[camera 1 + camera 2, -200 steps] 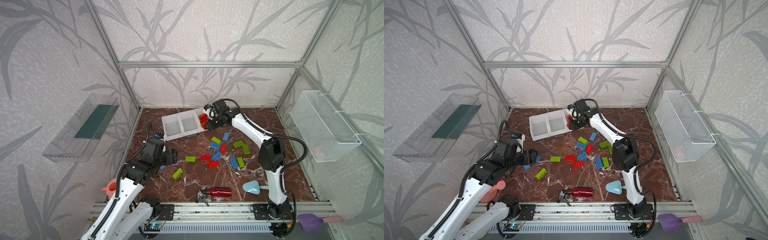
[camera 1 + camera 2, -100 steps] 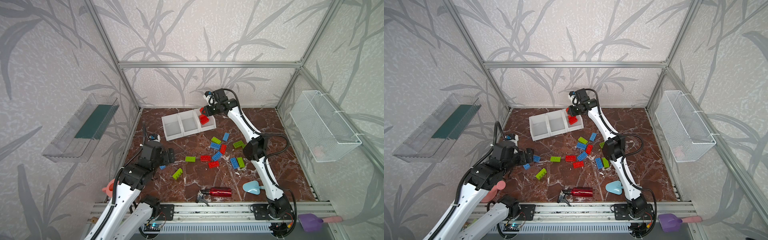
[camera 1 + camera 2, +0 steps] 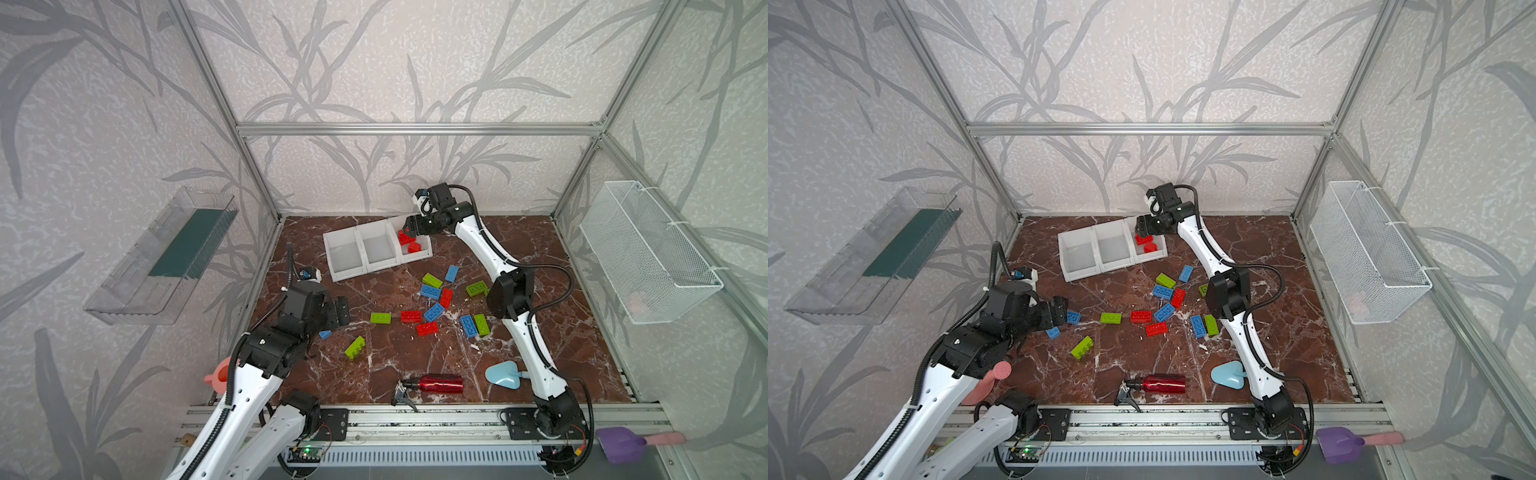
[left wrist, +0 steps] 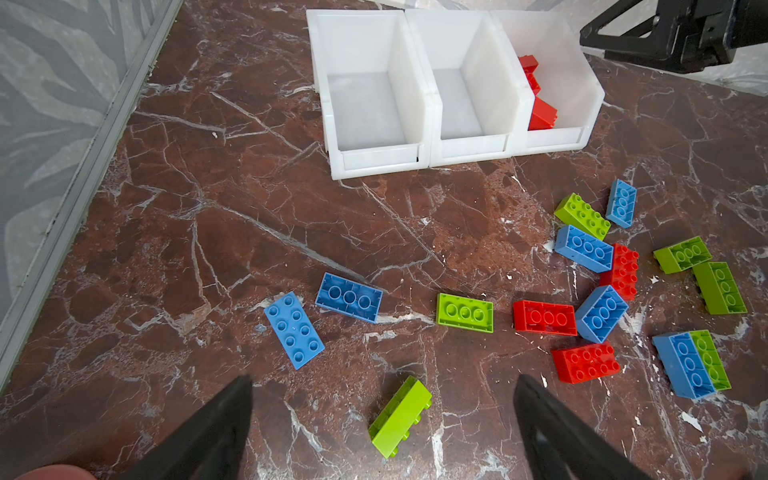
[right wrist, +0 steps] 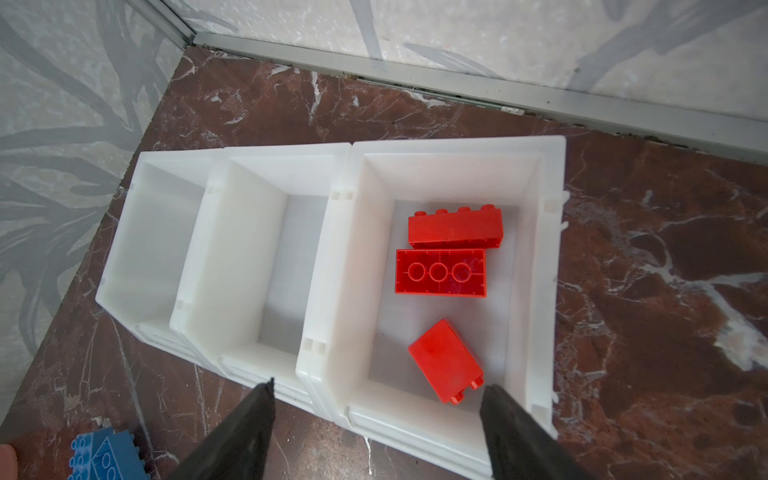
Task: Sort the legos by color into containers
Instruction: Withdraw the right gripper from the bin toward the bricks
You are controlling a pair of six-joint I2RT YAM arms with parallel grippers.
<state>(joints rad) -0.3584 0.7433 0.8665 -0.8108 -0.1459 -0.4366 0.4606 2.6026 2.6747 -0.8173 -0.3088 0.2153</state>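
In both top views we see the right gripper (image 3: 407,229), jaws apart and empty, over the end bin of the containers (image 3: 351,272), with red legos (image 3: 414,248) loose inside. In a top view the left gripper (image 3: 1062,313), spread wide, hangs with a blue brick (image 3: 1073,318) just off its tips. The left wrist view frames a lime brick (image 4: 400,417) on its side between the spread jaws, long axis slanting across their closing line; we judge this arm nearer. The right wrist view shows three red legos resting ungripped.

Two high frontal overviews; wrist views downward, sharing the containers (image 4: 376,160)
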